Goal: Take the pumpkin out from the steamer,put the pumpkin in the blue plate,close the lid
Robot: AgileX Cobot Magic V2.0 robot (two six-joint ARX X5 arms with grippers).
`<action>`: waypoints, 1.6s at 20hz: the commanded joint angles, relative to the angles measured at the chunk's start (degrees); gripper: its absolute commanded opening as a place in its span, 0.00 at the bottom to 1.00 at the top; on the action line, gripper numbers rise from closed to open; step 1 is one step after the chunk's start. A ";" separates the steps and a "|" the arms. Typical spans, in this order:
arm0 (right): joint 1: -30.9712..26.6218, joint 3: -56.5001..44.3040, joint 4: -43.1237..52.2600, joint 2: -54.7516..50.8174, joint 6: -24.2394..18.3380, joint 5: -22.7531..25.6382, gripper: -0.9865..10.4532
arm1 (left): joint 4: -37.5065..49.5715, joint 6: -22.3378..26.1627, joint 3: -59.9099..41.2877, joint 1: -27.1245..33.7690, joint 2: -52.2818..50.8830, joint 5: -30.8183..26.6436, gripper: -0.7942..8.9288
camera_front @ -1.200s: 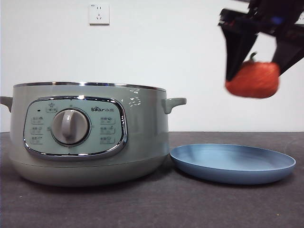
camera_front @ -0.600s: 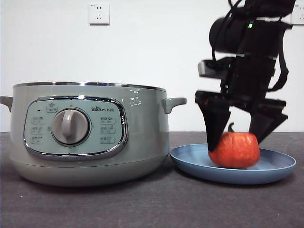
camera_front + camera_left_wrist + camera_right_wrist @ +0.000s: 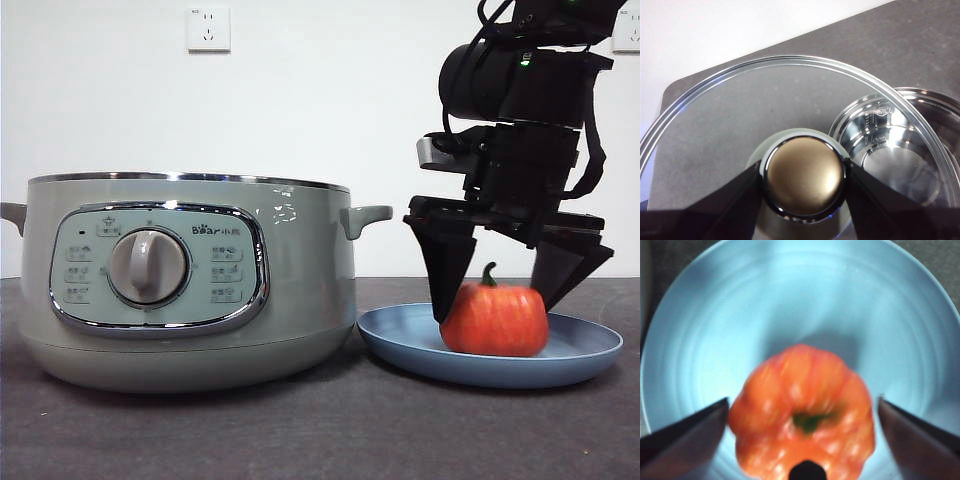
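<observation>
The orange pumpkin rests on the blue plate, to the right of the steamer. My right gripper hangs over the plate, open, one jaw on either side of the pumpkin and slightly apart from it. The steamer stands without its lid. In the left wrist view my left gripper is shut on the knob of the glass lid, held in the air. Through the glass I see the steamer's shiny inside below. The left arm is out of the front view.
The dark grey table runs in front of the pot and plate. A white wall with a socket stands behind. The steamer's side handle reaches toward the right arm.
The right gripper came down from high on the right with the pumpkin and set it on the blue plate. Its jaws have since spread away from the pumpkin.
</observation>
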 commanded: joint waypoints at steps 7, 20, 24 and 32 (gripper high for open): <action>0.17 -0.55 -1.44 -13.25 1.09 -0.11 0.58 | 7.85 0.52 0.66 0.00 0.70 8.81 0.07; 0.15 -0.55 -6.19 -40.06 1.75 0.07 0.58 | 18.14 0.22 -2.71 -0.26 15.50 19.32 0.07; 0.17 -0.55 -6.64 -43.76 1.77 0.07 0.58 | 22.12 -1.05 -4.90 -1.03 19.61 21.94 0.07; 0.11 -0.55 -6.82 -46.16 1.99 0.26 0.58 | 23.17 -1.11 -5.46 -3.06 26.45 21.90 0.07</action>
